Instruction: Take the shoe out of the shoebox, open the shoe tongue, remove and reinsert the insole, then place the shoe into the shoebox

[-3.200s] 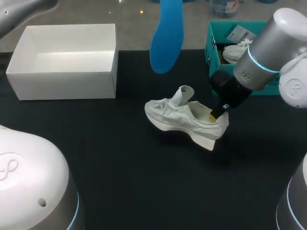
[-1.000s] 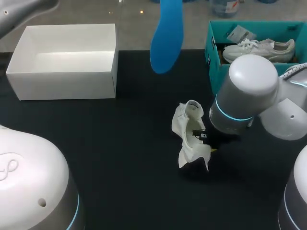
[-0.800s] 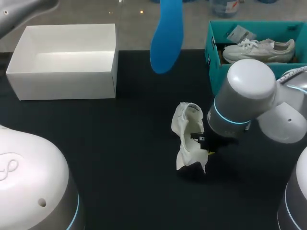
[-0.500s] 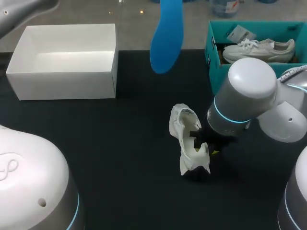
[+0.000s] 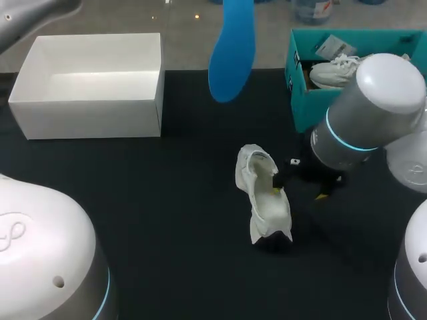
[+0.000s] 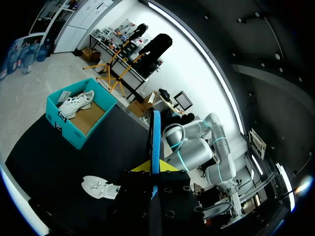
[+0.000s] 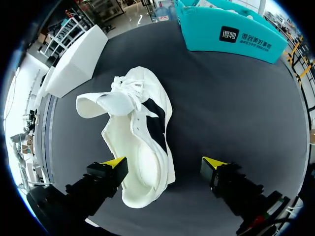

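A white shoe (image 5: 262,197) lies on the black table (image 5: 167,220), heel toward the front edge, tongue pulled up and its empty inside showing. My right gripper (image 5: 299,193) stands open just right of the heel. In the right wrist view the heel of the shoe (image 7: 140,147) lies between the spread fingers of the right gripper (image 7: 163,163), with neither tip touching it. A blue insole (image 5: 232,50) hangs high over the far side of the table. My left gripper (image 6: 155,167) is shut on the blue insole (image 6: 155,137), well above the shoe (image 6: 98,187).
An open white shoebox (image 5: 87,120) sits at the far left, also seen beyond the shoe (image 7: 74,69). A teal box (image 5: 303,100) with another white shoe stands at the far right, close behind my right arm (image 5: 367,113). Bare black tabletop lies left of the shoe.
My right gripper opened, let go of the shoe's heel and drew back to the right. The shoe settled on the table. The left gripper and insole stayed put.
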